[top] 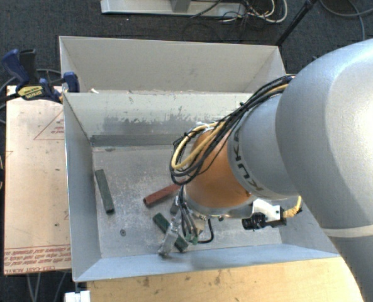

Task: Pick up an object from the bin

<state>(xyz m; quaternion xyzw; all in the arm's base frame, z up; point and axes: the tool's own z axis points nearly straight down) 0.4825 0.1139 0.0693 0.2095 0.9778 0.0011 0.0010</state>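
pos: end effector (173, 239) low by front wall of bin (82, 181), beside small dark green block (160, 220) | grip state: cannot tell | risk: scraping wall, nudging block away

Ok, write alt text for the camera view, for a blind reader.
A robot claw hangs low near the grey bin's front wall, beside a small green block. A red-brown stick and a grey bar lie nearby.
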